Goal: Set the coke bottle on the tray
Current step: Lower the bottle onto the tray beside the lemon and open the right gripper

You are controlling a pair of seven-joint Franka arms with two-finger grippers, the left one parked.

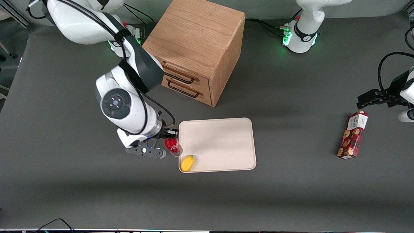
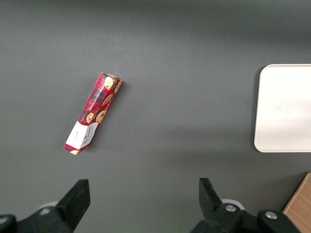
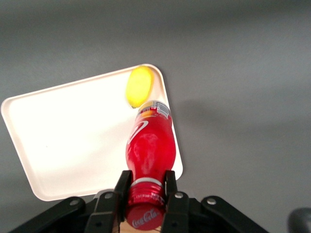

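Observation:
My right gripper (image 1: 169, 138) is shut on the neck of the coke bottle (image 1: 173, 147), just under its red cap. It holds the bottle off the table, hanging over the tray's edge at the working arm's end. In the right wrist view the gripper (image 3: 146, 187) clamps the bottle (image 3: 150, 148), whose clear base points down over the tray's rim. The cream-white tray (image 1: 223, 142) lies flat on the table in front of the drawer cabinet; it also shows in the right wrist view (image 3: 68, 141) and the left wrist view (image 2: 286, 107).
A yellow lemon-like object (image 1: 187, 163) lies in the tray's corner nearest the front camera, close below the bottle (image 3: 139, 86). A wooden drawer cabinet (image 1: 197, 48) stands farther from the camera. A red-brown cookie box (image 1: 353, 135) lies toward the parked arm's end (image 2: 93, 112).

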